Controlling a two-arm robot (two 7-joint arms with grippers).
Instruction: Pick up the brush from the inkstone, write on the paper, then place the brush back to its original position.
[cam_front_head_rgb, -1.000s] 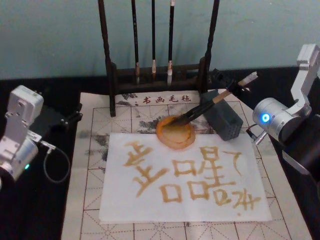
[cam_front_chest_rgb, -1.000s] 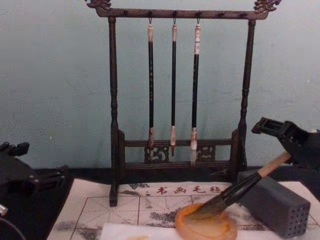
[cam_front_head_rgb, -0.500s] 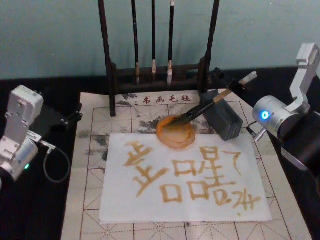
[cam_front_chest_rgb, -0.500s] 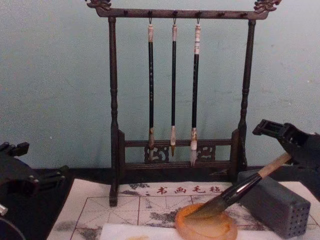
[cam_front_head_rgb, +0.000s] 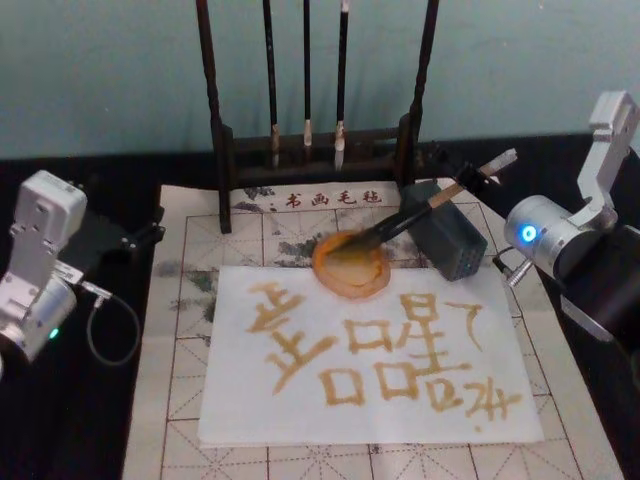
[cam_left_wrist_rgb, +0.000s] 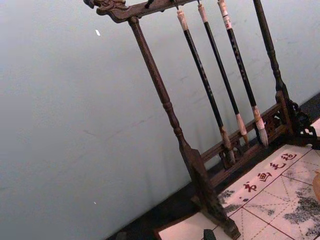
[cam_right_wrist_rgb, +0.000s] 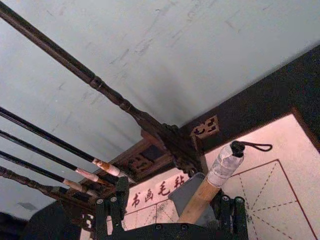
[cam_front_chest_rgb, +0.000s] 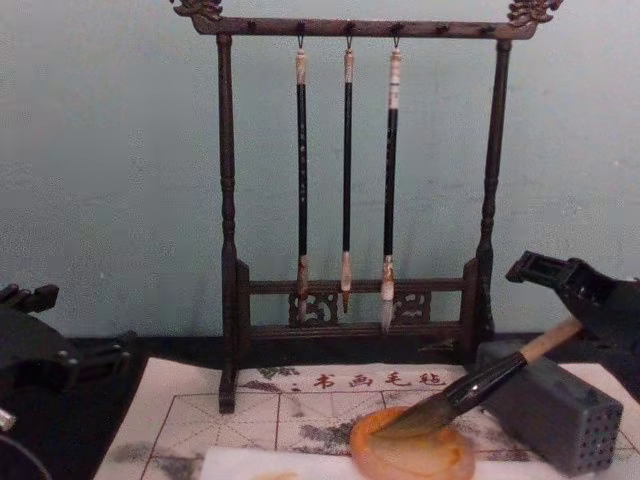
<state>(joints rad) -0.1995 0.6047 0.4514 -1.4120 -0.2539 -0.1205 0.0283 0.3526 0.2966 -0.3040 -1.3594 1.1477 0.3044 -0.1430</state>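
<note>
Brush (cam_front_head_rgb: 420, 212) lies slanted: tuft in the inkstone (cam_front_head_rgb: 322, 268), handle propped on the top edge of the grey block (cam_front_head_rgb: 452, 240), white cap and loop poking out past it toward the mat's far right corner. The inkstone sits on the far edge of the paper (cam_front_head_rgb: 240, 420), mid-mat.

My right claw (cam_right_wrist_rgb: 170, 206) is spread wide w/ the handle between the fingers. The handle sits close to one finger (cam_right_wrist_rgb: 230, 207), w/ a clear gap to the other. I judge nothing's gripped; the brush is carried by the dish and the block.

Risks from here:
- If I pull back crooked, that near finger could snag the cap or loop and drag the brush. The tuft would slide out of the dish and smear the finished characters.
- A nudge sideways could roll the handle off the block's edge, and it drops onto the felt mat (cam_front_head_rgb: 180, 400).
- The rack's right post (cam_front_head_rgb: 418, 110) is near. Lifting w/o clearance could knock it and set the hanging brushes (cam_front_head_rgb: 306, 70) swinging.

Left claw (cam_front_head_rgb: 140, 236) is parked off the mat's left edge.
</note>
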